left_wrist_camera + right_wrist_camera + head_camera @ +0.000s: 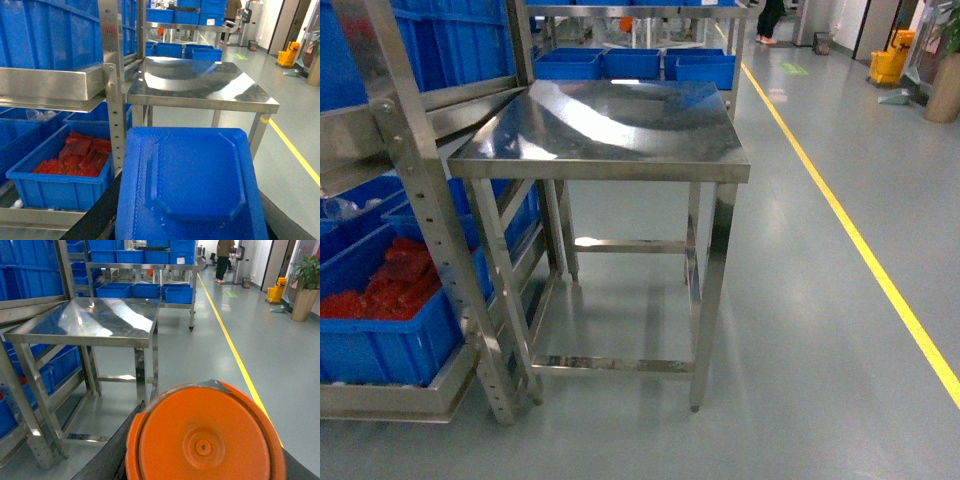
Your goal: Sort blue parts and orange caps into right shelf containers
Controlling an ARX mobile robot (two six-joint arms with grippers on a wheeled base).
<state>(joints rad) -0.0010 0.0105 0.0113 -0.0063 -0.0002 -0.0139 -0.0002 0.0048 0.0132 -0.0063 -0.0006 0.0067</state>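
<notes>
Right, head view: bare steel surface [600, 125] centre frame, blue crates [380, 330] on the lower-left rack. Left wrist: a blue part [192, 182] fills the bottom, presumably carried for sorting. Right wrist: an orange cap [205, 440] likewise. Each gripper most likely holds its object.

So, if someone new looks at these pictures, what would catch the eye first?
Probably the shiny steel table in the middle of the head view, standing on the grey floor beside a shelf rack. Next, the two bright things close to the wrist cameras: a blue part low in the left wrist view and a round orange cap low in the right. Also the blue crate of red pieces, low on the left rack.
</notes>
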